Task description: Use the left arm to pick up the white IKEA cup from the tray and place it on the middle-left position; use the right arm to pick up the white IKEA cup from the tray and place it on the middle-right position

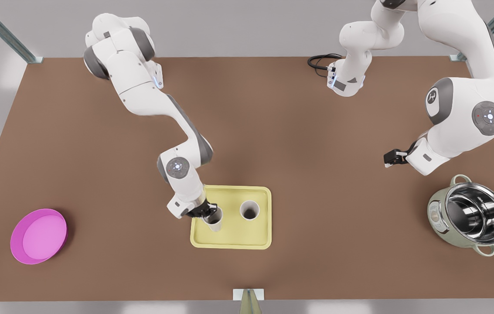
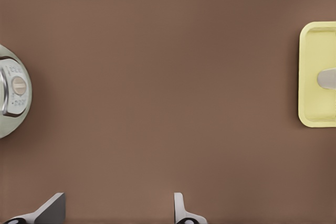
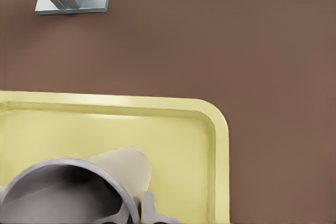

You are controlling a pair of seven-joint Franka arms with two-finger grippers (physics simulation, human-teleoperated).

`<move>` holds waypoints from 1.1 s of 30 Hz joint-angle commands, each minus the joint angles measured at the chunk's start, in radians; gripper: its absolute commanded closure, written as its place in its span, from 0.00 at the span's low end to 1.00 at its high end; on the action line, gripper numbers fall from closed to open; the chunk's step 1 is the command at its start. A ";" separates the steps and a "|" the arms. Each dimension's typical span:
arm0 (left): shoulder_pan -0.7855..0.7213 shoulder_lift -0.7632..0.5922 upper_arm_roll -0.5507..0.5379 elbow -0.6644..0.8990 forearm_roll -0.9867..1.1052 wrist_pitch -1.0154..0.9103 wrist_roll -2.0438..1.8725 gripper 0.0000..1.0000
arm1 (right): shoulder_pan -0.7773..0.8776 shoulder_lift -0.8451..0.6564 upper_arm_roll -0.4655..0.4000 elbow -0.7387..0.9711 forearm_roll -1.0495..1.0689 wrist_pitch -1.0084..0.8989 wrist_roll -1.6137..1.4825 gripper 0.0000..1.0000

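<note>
Nearest us on the brown desk, the pale yellow rectangular tray is carrying two white IKEA cups. The right claw is clenching the rim of the tilted cup at the front view's left. The upright cup is standing beside it. We are judging both light, stiff and slippery, best pinched across the rim wall. Farther off, the left claw is waiting, released, above bare desk.
</note>
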 commanded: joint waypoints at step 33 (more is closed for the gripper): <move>-0.589 0.469 0.003 0.157 0.034 0.437 -0.850 0.00 | -0.391 0.008 -0.023 0.042 -0.071 -0.293 -1.246 0.00</move>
